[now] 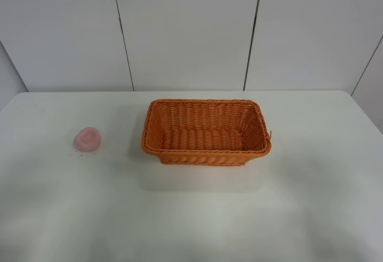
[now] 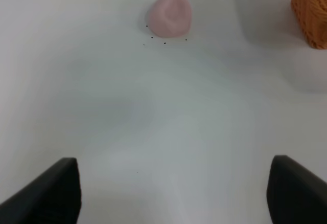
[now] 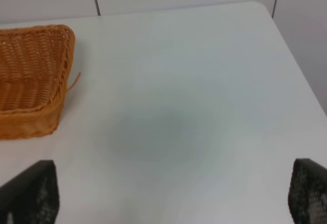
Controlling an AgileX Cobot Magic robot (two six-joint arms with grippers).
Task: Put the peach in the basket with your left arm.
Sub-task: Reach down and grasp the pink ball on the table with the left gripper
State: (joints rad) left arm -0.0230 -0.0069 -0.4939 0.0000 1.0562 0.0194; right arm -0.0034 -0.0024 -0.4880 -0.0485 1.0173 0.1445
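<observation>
No writing, label, brand, number or sign can be read in any view. The basket (image 1: 206, 131), the peach (image 1: 87, 139), the white surface (image 1: 191, 214) and the wall panels (image 1: 185, 29) are all plain.

Your left gripper (image 2: 173, 196) stands wide open, its two black fingers (image 2: 51, 196) spread far apart and gripping nothing. Your right gripper (image 3: 171, 193) is spread just as wide and also grips nothing; only the dark tips of its fingers (image 3: 30, 193) show.
</observation>
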